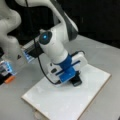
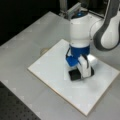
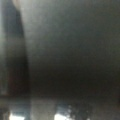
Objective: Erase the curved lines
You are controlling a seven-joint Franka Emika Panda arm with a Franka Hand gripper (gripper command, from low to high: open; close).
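Pressing down on the board [image 1: 62, 97], the gripper [image 1: 75, 79] has a black eraser [image 1: 76, 82] under it. In both front views the eraser sits flat on the white board, near the middle. The jaws look clamped on the eraser, one on each side, though the blue mount hides part of them.

I cannot see the curve lines anywhere. The bare board around the eraser looks white in both front views. If any lines are left, I think they are under the eraser or the gripper [image 2: 78, 72], or too faint to spot. So I cannot tell where they lie next to the jaws.

What could go wrong? The board only rests on the grey table [image 1: 105, 55], so I think a hard push could make it slide. The eraser [image 2: 75, 74] could tip in the jaws and rub with just one edge, leaving marks behind. The wrist view is a blurred close-up and shows nothing useful.
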